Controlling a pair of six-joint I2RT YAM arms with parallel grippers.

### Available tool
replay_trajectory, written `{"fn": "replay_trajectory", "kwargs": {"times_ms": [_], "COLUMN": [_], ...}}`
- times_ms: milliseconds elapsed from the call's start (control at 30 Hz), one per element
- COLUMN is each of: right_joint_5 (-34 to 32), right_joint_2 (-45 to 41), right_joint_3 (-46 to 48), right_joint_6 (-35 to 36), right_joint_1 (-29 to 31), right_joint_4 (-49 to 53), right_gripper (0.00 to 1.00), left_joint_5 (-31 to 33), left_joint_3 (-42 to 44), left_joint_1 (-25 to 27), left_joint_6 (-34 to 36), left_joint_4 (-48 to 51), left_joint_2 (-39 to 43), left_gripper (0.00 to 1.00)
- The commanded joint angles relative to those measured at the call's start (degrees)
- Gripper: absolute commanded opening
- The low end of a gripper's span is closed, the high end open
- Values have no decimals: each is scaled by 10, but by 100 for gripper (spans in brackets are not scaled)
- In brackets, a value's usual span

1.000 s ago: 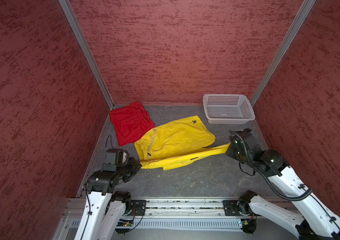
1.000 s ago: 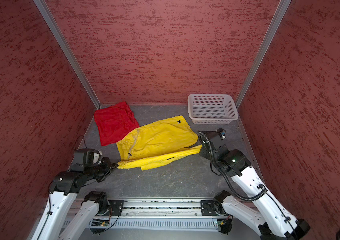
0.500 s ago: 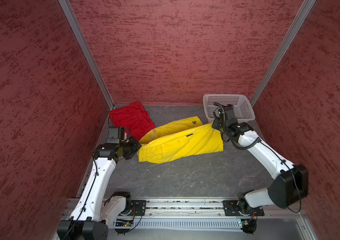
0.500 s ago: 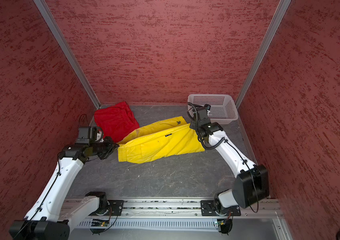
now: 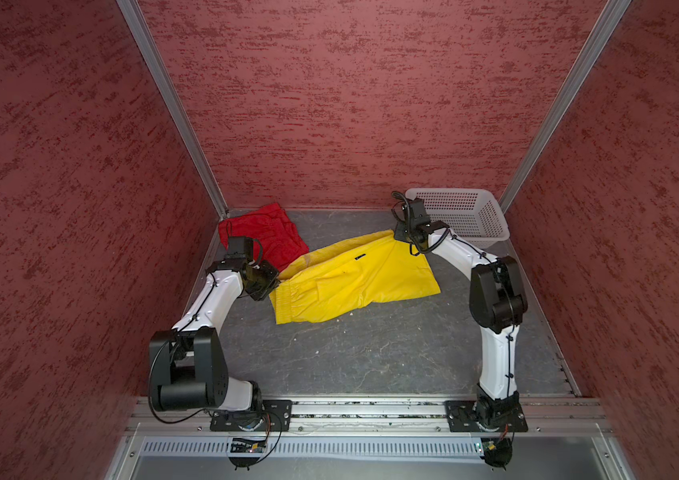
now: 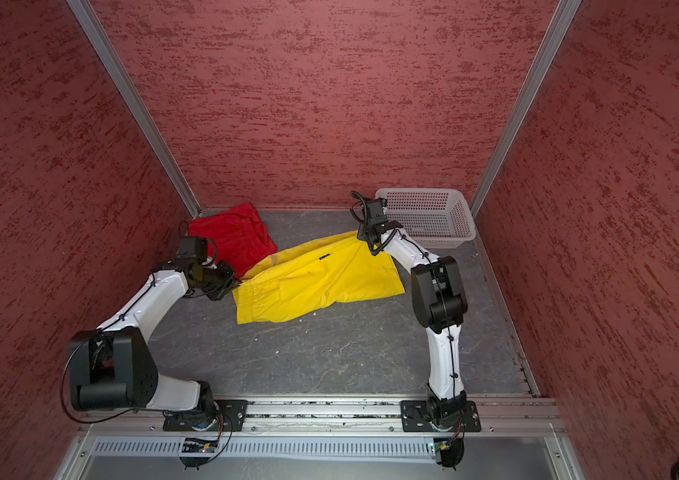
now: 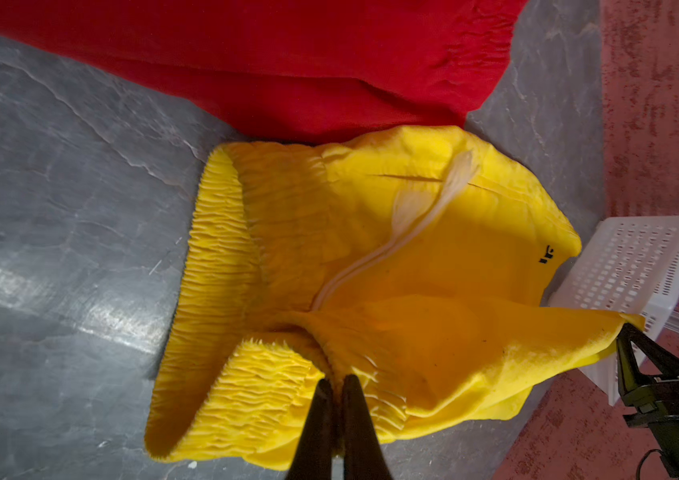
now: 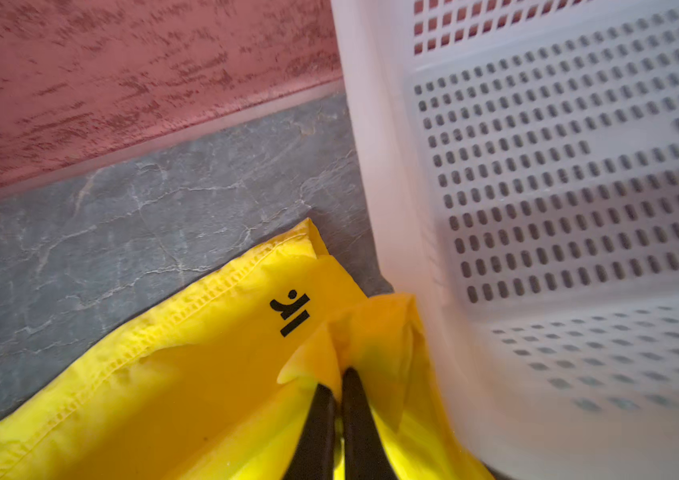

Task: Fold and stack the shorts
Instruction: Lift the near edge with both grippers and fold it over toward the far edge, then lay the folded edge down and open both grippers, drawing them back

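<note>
You have a white perforated basket (image 5: 481, 226) upright on the grey stone-look tabletop (image 5: 371, 353), close by the red textured back wall (image 5: 350, 104).

Yellow shorts (image 5: 354, 286) lie folded over in the middle, touching flat red shorts (image 5: 267, 232) at back left

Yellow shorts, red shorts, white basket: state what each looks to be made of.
The yellow shorts: thin woven synthetic, perhaps nylon or polyester, with a slight sheen; sharp creases, a stitched hem, a gathered elastic waist.
The red shorts: similar thin fabric, mostly matte, with soft wrinkles; the fibre cannot be told.
The basket: moulded white plastic, smooth and slightly glossy, with walls of regular slots.
</note>
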State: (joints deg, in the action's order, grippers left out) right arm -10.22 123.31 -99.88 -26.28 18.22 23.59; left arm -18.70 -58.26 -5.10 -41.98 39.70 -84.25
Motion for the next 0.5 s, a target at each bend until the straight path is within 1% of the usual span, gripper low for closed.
{"fn": "replay_trajectory", "kwargs": {"times_ms": [0, 100, 167, 200, 233, 267, 333, 400, 467], "right_joint_5": [5, 16, 19, 18, 18, 17, 22, 32, 43], "right_joint_2": [43, 74, 80, 80, 75, 69, 47, 19, -13], "right_joint_3": [-51, -83, -94, -97, -98, -97, -86, -68, -40], "right_joint_6": [11, 13, 13, 15, 16, 18, 21, 23, 25], "right_joint_1": [-16, -17, -16, -16, -16, -16, -16, -14, -10], "right_joint_4": [-12, -14, -18, -20, -20, -21, -27, -36, -44], "right_gripper": [38, 47, 51, 52, 53, 53, 54, 52, 44], "left_joint_5": [35, 48, 61, 61, 52, 44, 41, 33, 33], "left_joint_3": [-19, -28, -36, -35, -34, -33, -39, -44, -49], "left_joint_1": [-10, -12, -15, -19, -22, -26, -26, -23, -17], "left_joint_6": [11, 11, 16, 19, 22, 24, 24, 22, 19], "left_joint_4": [-11, -10, 2, 3, 0, -4, 0, 0, 1], "left_joint_2": [-30, -51, -56, -55, -52, -49, -40, -27, -10], "left_gripper": [14, 16, 20, 27, 45, 53, 59, 63, 62]}}
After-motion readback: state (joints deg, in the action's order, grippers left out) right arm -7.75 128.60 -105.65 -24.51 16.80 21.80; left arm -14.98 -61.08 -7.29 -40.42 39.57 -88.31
